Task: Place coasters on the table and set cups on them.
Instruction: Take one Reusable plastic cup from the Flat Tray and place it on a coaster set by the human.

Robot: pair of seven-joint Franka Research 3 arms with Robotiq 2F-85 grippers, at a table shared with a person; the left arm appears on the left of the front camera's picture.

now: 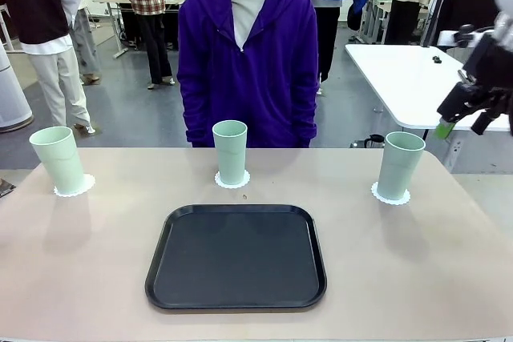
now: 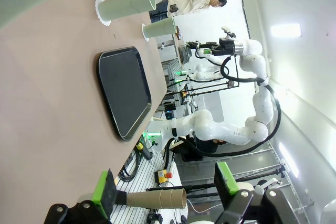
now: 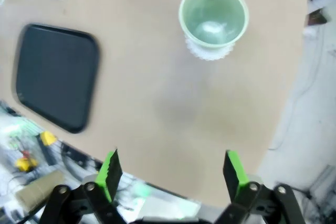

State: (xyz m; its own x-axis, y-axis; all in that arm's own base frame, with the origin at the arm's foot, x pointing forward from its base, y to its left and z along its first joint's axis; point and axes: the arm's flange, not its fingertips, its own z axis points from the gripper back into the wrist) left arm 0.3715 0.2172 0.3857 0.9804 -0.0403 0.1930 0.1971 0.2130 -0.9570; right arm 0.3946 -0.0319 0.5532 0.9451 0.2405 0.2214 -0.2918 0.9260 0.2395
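Observation:
Three mint-green cups stand upright on the beige table [image 1: 417,254], each on a white lacy coaster: a left cup [image 1: 58,159] on its coaster [image 1: 74,187], a middle cup [image 1: 231,152] on its coaster [image 1: 232,181], and a right cup [image 1: 400,165] on its coaster [image 1: 390,195]. My right gripper [image 1: 463,122] hangs open high above the table's right edge; its wrist view looks down into the right cup [image 3: 213,17]. My left gripper [image 2: 165,190] is open and holds nothing; beyond it lie the table and the middle cup [image 2: 126,3].
A black tray [image 1: 236,256] with nothing on it lies at the table's front centre. A person in a purple hoodie [image 1: 247,62] stands at the far edge behind the middle cup. A white table [image 1: 409,78] stands at the back right.

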